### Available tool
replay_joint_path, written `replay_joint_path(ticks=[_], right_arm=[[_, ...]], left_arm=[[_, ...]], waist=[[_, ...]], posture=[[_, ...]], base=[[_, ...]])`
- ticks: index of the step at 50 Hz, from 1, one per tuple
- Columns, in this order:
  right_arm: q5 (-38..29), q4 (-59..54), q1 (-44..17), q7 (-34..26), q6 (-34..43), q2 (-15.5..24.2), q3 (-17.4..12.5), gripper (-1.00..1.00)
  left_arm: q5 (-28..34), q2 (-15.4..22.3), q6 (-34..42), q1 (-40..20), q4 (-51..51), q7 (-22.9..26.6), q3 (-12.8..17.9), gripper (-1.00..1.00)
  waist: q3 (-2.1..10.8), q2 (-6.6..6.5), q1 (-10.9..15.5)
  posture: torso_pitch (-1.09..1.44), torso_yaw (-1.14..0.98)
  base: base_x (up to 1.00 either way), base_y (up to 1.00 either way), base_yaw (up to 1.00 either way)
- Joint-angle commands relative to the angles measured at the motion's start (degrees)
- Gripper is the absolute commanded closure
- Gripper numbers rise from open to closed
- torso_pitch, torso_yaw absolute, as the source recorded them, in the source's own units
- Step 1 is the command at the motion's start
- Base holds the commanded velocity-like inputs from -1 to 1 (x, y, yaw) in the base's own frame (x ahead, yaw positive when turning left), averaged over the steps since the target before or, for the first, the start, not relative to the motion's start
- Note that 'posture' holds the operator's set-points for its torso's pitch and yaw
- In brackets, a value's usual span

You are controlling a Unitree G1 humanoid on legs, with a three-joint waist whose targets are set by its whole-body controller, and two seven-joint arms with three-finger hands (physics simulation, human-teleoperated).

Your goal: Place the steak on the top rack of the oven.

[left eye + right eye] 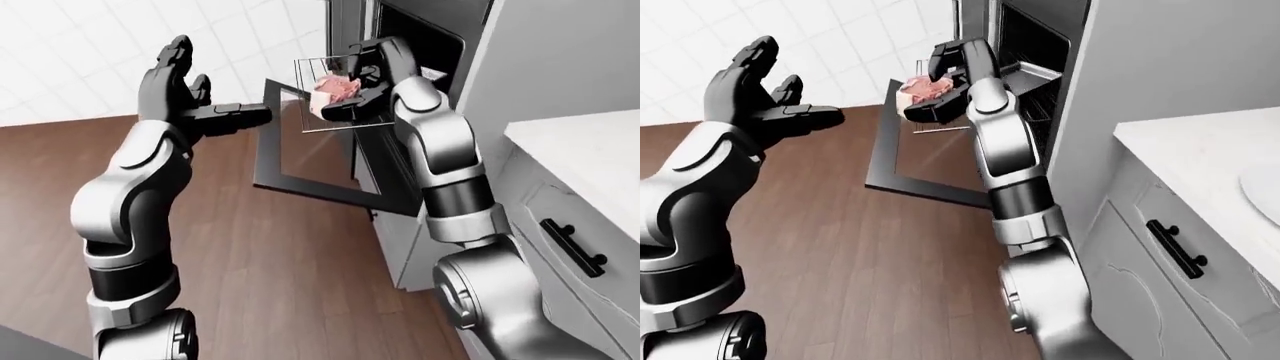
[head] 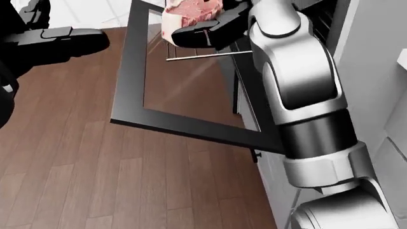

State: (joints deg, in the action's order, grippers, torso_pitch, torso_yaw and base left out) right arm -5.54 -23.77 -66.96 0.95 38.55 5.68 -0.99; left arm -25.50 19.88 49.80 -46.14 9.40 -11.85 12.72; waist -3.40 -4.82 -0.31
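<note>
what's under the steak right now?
The steak is held in the right hand, above a pulled-out wire rack. Below that hangs the open oven door, then wood floor. Whether steak touches rack is unclear; fingers hide its underside.

You get bright, even, shadowless light in all three views, sharp to the edges with no blur. A pale sheen streaks the oven door [image 2: 191, 86] glass. The oven cavity [image 1: 1025, 37] stays dark.

Glossy wood-plank floor [image 1: 280, 255], thin wire metal rack [image 1: 335, 124], marbled raw steak [image 1: 335, 88]
</note>
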Motion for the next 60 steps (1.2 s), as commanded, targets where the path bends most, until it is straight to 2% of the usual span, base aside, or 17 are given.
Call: replay_joint_path(ticks=[1, 8, 11, 12, 14, 21, 25, 26, 28, 35, 39, 40, 48, 52, 53, 56, 60], right_arm=[[-0.4, 3.5, -3.3, 0.9, -2.8, 1.2, -1.5, 1.0], [-0.5, 4.3, -3.2, 0.7, -2.1, 1.1, -1.4, 1.0], [-0.6, 4.2, -3.1, 0.7, -2.2, 1.1, -1.3, 1.0], [-0.6, 4.3, -3.1, 0.8, -2.1, 1.0, -1.3, 1.0], [-0.6, 4.3, -3.0, 0.7, -2.2, 1.0, -1.3, 1.0], [-0.6, 4.3, -2.6, 0.8, -2.5, 0.8, -1.3, 1.0], [-0.7, 4.0, -2.8, 0.8, -2.5, 0.9, -1.4, 1.0], [-0.7, 4.0, -3.0, 0.8, -2.4, 1.0, -1.4, 1.0], [-0.7, 4.0, -3.3, 0.8, -2.2, 1.1, -1.4, 1.0], [-0.9, 3.7, -4.4, 0.4, -1.4, 1.2, -1.3, 1.0], [-1.1, 4.0, -4.9, 0.4, -0.9, 1.4, -1.5, 1.0], [-1.1, 4.0, -4.9, 0.4, -1.0, 1.4, -1.5, 1.0], [-1.3, 3.3, -6.0, 0.1, -0.9, 1.7, -1.5, 1.0], [-1.5, 3.0, -6.8, -0.1, -0.4, 1.8, -1.4, 1.0], [-1.5, 2.9, -7.0, -0.2, -0.2, 1.9, -1.5, 1.0], [-1.6, 2.4, -7.0, -0.2, -0.3, 2.1, -1.6, 1.0], [-1.5, 2.6, -7.3, -0.4, 0.3, 2.5, -1.8, 1.0]], left_arm=[[-0.2, 0.4, -2.0, -2.7, 2.3, 0.3, -0.1, -1.0], [-0.3, 0.4, -1.9, -2.6, 2.4, 0.2, -0.1, -1.0], [-0.2, 0.4, -2.1, -2.6, 2.3, 0.2, 0.0, -1.0], [-0.3, 0.4, -2.0, -2.5, 2.3, 0.2, 0.0, -1.0], [-0.3, 0.4, -2.0, -2.5, 2.4, 0.2, 0.0, -1.0], [-0.3, 0.4, -1.8, -2.5, 2.6, 0.1, 0.0, -1.0], [-0.3, 0.4, -1.9, -2.5, 2.5, 0.2, -0.1, -1.0], [-0.3, 0.4, -2.0, -2.6, 2.6, 0.3, -0.1, -1.0], [-0.2, 0.4, -2.0, -2.6, 2.5, 0.3, -0.1, -1.0], [-0.5, -0.1, -1.8, -3.1, 2.9, -0.3, -0.4, -1.0], [0.2, 0.4, -2.5, -5.5, 0.4, -0.2, -0.6, -1.0], [0.5, 0.7, -2.5, -6.4, -0.3, -0.1, -0.7, -1.0], [3.0, 1.2, -5.0, -8.9, -5.2, 1.1, -1.2, -1.0], [3.7, 1.5, -5.0, -9.3, -5.7, 1.6, -1.4, -1.0], [3.8, 1.6, -4.7, -9.7, -5.8, 1.7, -1.3, -1.0], [4.2, 1.7, -4.9, -10.3, -6.5, 1.9, -1.4, -1.0], [4.8, 1.7, -5.4, -10.9, -7.5, 2.4, -1.5, -1.0]], waist=[[2.23, -0.25, -0.5], [2.28, 3.67, 1.1], [3.38, 8.14, 1.4], [2.26, 5.93, 0.9], [1.7, 7.34, 0.8], [1.79, 3.82, -0.3], [3.74, -1.92, -0.6], [2.95, 0.37, -0.4], [2.42, -0.83, -0.4], [3.38, 2.45, 0.2], [2.78, 7.28, 0.4], [2.53, 5.85, 1.1], [0.65, 5.28, 0.7], [1.02, 1.5, 0.0], [1.16, 3.29, -0.3], [4.09, 2.91, -0.1], [3.34, 2.46, 0.2]], posture=[[0.0, 0.0], [0.0, 0.0], [0.0, 0.0], [0.0, 0.0], [0.0, 0.0], [0.0, 0.0], [0.0, 0.0], [0.0, 0.0], [0.0, 0.0], [0.0, 0.0], [0.0, 0.0], [0.0, 0.0], [0.0, 0.0], [0.0, 0.0], [0.0, 0.0], [0.0, 0.0], [0.0, 0.0]], base=[[0.38, 0.0, 0.0], [0.38, 0.0, 0.0], [0.39, 0.0, 0.0], [0.38, 0.0, 0.0], [0.38, 0.0, 0.0], [0.35, 0.0, 0.0], [0.3, 0.0, 0.0], [0.29, 0.0, 0.0], [0.29, 0.0, 0.0], [0.18, 0.0, 0.0], [0.05, 0.0, 0.0], [0.0, 0.0, 0.0], [0.0, 0.0, 0.0], [0.0, 0.0, 0.0], [0.0, 0.0, 0.0], [0.02, 0.0, 0.0], [0.17, -0.01, 0.0]])
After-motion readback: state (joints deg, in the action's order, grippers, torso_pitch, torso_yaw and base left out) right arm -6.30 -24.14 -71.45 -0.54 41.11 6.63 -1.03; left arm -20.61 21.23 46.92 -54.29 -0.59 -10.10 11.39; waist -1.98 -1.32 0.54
